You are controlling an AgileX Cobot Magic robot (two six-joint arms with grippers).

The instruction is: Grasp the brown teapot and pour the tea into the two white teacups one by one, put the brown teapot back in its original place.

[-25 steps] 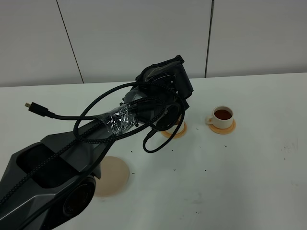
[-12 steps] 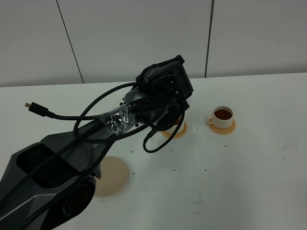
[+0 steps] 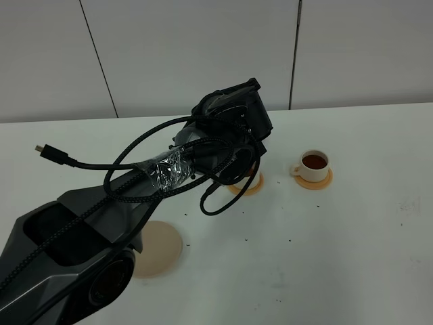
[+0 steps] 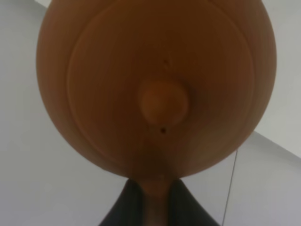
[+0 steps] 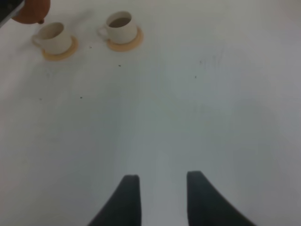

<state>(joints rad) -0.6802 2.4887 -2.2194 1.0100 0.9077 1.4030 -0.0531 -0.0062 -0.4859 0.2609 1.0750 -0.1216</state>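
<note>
A: What are we holding, and how is it going to handle?

B: We are holding the brown teapot (image 4: 155,84) by its loop handle (image 4: 155,202). The left gripper (image 4: 154,188) is clamping its two dark fingers on that handle, with only the handle's width between them. We are judging the pot to be fired clay: rigid, fairly heavy with tea inside, smooth enough to swivel in the pads, and likely to chip if knocked. The lid knob (image 4: 163,103) is facing the wrist camera, and we are guessing the lid sits loose, so a steep tilt may be risky.

A: Where is it lying relative to the hand?

B: It is sticking straight out ahead of the fingers, filling the left wrist view. In the high view we are not seeing it at all, because the left arm (image 3: 233,118) is covering it in the middle of the frame, above an orange saucer (image 3: 249,187). The right wrist camera is catching a brown sliver of it just beside the second teacup (image 5: 51,37). We cannot tell whether tea is running.

A: And the rest?

B: The filled teacup (image 3: 314,162), right of centre, is showing dark tea. The right gripper (image 5: 162,197) is hovering with its jaws parted and nothing between them, well apart from both cups. The pale coaster (image 3: 157,247), at the lower left of the frame, is where we are expecting to set the pot back.
</note>
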